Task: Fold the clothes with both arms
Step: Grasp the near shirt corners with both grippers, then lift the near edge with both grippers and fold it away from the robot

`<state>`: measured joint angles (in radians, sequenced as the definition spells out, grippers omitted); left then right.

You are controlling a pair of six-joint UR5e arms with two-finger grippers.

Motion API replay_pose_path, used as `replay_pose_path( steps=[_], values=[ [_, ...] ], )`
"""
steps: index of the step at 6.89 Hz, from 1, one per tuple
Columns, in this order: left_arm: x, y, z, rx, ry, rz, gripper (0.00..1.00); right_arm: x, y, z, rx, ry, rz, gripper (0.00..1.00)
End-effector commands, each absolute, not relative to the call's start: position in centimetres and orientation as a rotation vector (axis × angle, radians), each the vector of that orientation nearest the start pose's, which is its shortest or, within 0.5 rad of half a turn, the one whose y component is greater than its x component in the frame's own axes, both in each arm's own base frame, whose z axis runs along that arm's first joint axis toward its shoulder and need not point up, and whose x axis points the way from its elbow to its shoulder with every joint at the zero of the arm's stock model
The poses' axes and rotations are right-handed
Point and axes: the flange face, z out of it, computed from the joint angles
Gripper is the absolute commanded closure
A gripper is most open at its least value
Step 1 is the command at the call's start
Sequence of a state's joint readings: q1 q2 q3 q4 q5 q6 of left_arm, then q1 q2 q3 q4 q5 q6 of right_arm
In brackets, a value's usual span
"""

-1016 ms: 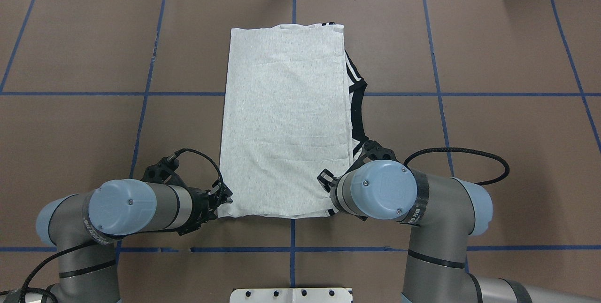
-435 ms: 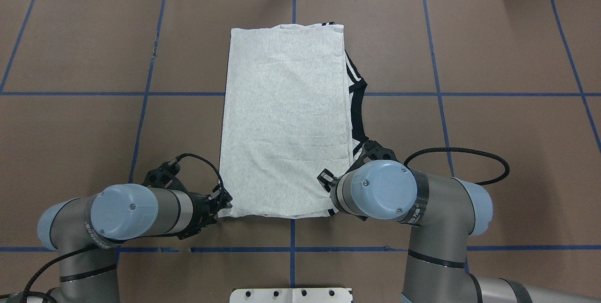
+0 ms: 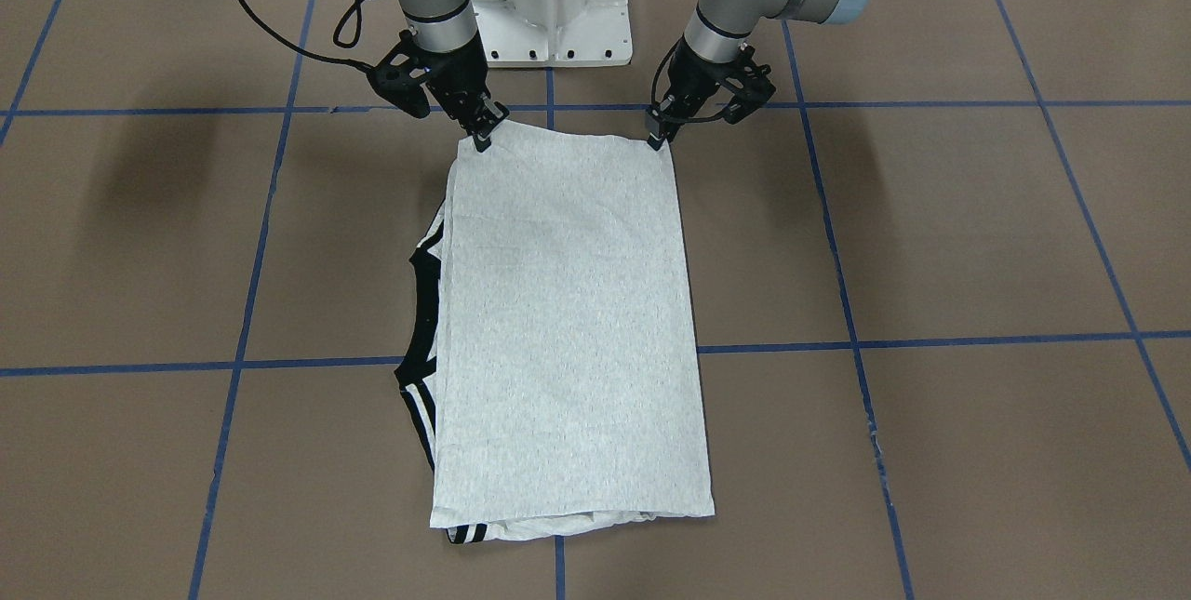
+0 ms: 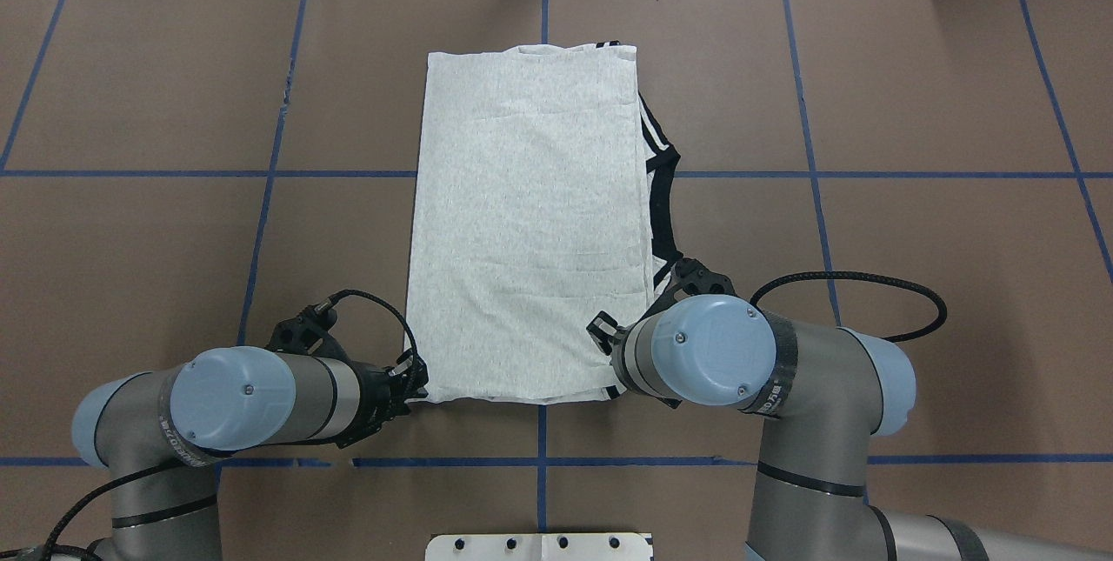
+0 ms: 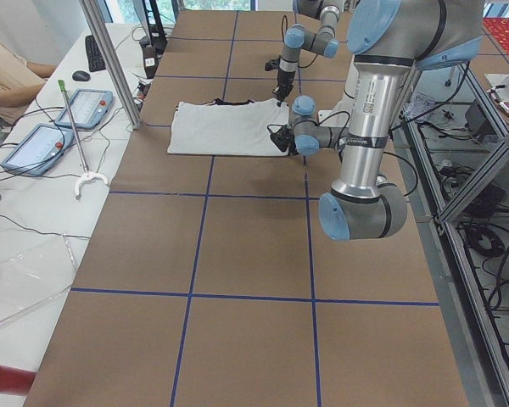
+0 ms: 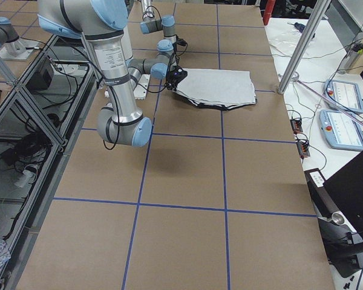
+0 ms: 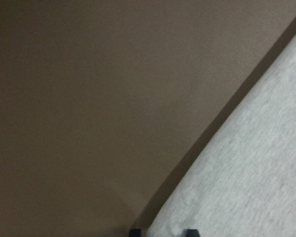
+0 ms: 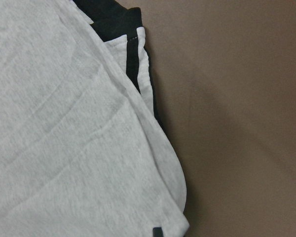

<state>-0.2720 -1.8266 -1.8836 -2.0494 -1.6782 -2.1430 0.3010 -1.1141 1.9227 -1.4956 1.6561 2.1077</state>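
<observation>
The left fingers (image 3: 656, 137) and right fingers (image 3: 480, 137) touch T-shirt (image 3: 568, 321) corners (tips mostly hidden); the right most likely clamped, the left not yet.

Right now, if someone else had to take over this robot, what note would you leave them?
Left gripper: at one near corner of the light grey T-shirt with black trim, fingertips apart around its edge, not yet pinching.
Right gripper: at the other near corner; most likely pinching it.
Shirt: flat on the brown table, folded into a long rectangle, black collar poking out on the robot's right.
Left to do: probably grip the left corner too and fold both over to the far edge.
</observation>
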Motion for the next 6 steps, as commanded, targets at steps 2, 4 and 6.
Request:
replay_pose_path(
  steps=[2, 4, 6],
  values=[
    [51.5, -27.1, 31.9, -0.261, 1.058, -0.704, 1.0, -53.4, -29.6, 24.5, -0.187, -0.893, 0.743, 1.0],
    [48.5, -26.2, 29.7, -0.268, 1.099, -0.696, 1.0, -53.0, -29.5, 24.3, -0.188, -0.898, 0.746, 1.0],
    [47.0, -24.2, 26.8, -0.327, 1.156, -0.7, 1.0, -51.0, -27.4, 23.8, -0.219, -0.926, 0.744, 1.0]
  ],
)
